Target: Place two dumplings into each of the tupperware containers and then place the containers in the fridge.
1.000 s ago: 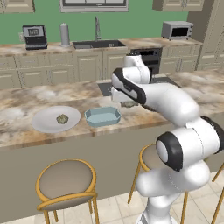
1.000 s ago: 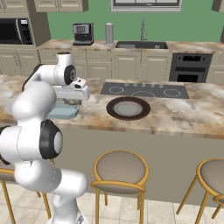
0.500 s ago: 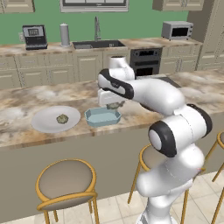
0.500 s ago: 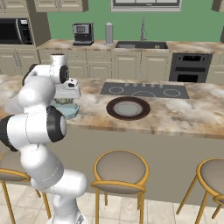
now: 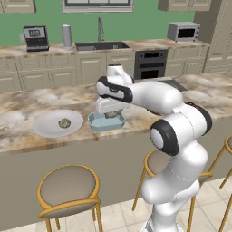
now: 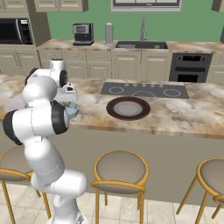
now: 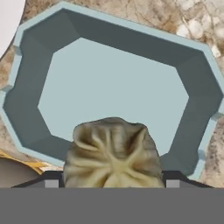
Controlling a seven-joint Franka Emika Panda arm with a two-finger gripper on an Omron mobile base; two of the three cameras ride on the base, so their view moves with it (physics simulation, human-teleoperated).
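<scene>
My gripper (image 5: 110, 112) hangs just above the pale blue tupperware container (image 5: 106, 122) on the island counter, shut on a tan dumpling (image 7: 113, 153). In the hand view the dumpling sits between my finger tips (image 7: 51, 183), over the near wall of the container (image 7: 113, 83), whose floor is bare. A second dumpling (image 5: 64, 123) lies on the round white plate (image 5: 47, 127) to the left. From the right base view the gripper (image 6: 70, 95) is partly hidden behind my arm, above the container (image 6: 73, 109). The fridge is out of view.
A round dark brown plate (image 6: 128, 108) lies on the counter right of the container, in front of the cooktop (image 6: 144, 89). Stools (image 5: 69, 186) stand along the island's near side. The sink, oven and microwave line the back wall.
The arm has swung left and down with the dumpling, from above the counter's middle to just over the blue container. The jaws have kept the same width.
</scene>
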